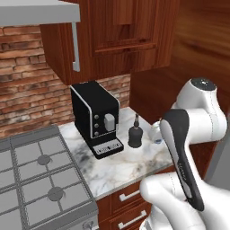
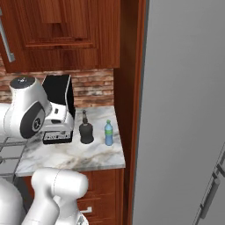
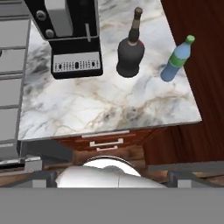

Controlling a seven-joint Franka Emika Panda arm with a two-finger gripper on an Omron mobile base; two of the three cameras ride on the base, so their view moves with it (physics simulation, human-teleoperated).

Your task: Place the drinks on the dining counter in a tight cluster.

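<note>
Two drinks stand on a small marble worktop (image 3: 100,109). One is a squat black thin-necked bottle (image 3: 130,54) (image 1: 135,134) (image 2: 86,131). To its right stands a small blue green-capped bottle (image 3: 176,59) (image 2: 108,134), near the worktop's right edge. In the left base view my arm covers most of the blue bottle. My gripper (image 3: 111,177) hangs high over the worktop's front edge, well short of both bottles. It is open, with its fingertips (image 3: 41,175) wide apart and nothing between them. The dining counter is out of view.
A black coffee machine (image 1: 96,117) (image 3: 72,35) stands left of the black bottle. A grey stove (image 1: 40,175) adjoins the worktop on the left. Silver-handled drawers (image 3: 105,142) sit below, wood cabinets (image 1: 121,31) hang above, and a tall grey fridge (image 2: 184,110) stands to the right.
</note>
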